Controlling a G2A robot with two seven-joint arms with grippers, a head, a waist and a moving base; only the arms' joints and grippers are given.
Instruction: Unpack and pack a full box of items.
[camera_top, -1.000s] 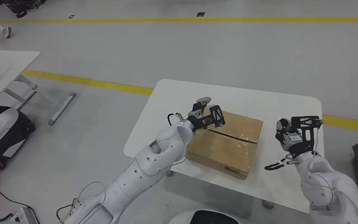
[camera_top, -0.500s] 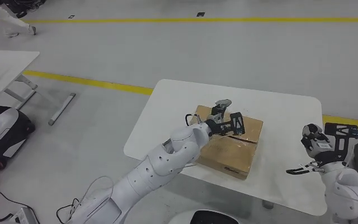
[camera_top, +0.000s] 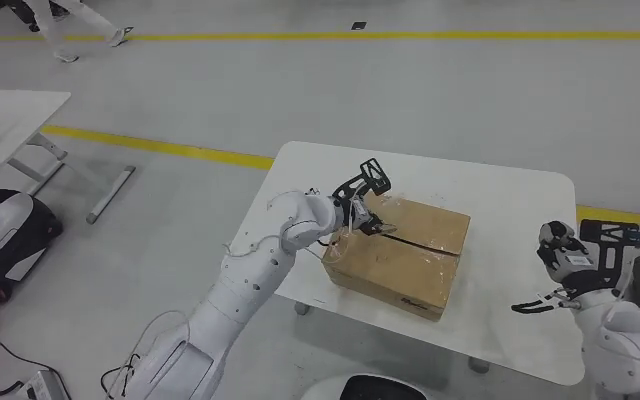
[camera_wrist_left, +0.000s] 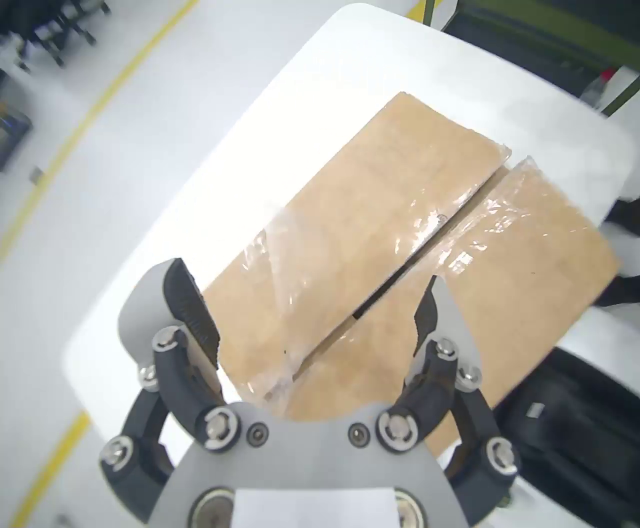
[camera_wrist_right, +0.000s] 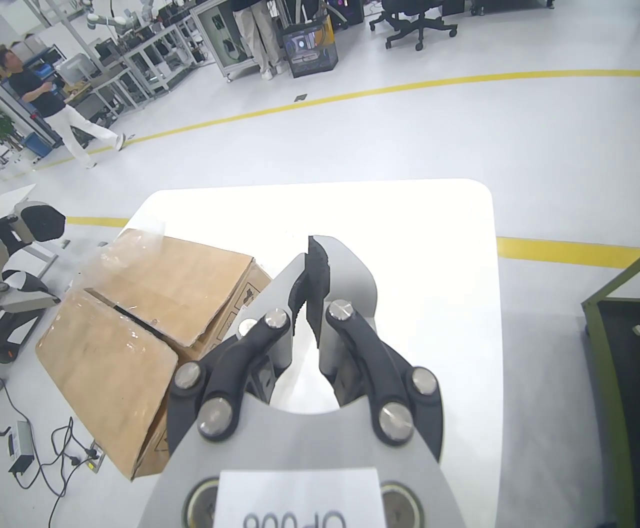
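From above, a cardboard box (camera_top: 402, 256) sits on the white table (camera_top: 480, 180), a little toward the table's 7 o'clock from its middle. Its two top flaps are down. The seam (camera_wrist_left: 400, 272) between them runs roughly from 9 to 3 o'clock and shows as a thin dark gap. Clear tape (camera_wrist_left: 452, 220) lies crinkled and shiny along both sides of that gap, and in the right wrist view a loose bit of it stands up at one box corner.

The left gripper (camera_wrist_left: 306, 285) hangs over the 9 o'clock end of the seam. Its jaws are spread wide, one finger (camera_wrist_left: 187, 295) above one flap and the other above the second flap, with nothing between them. I cannot tell whether either finger touches the cardboard.

The right gripper (camera_wrist_right: 311, 272) is well apart from the box, out at its 3 o'clock, near the table's edge there. Its two pads are pressed together and hold nothing. Bare tabletop lies beneath it, and the box shows off to one side in its wrist view.
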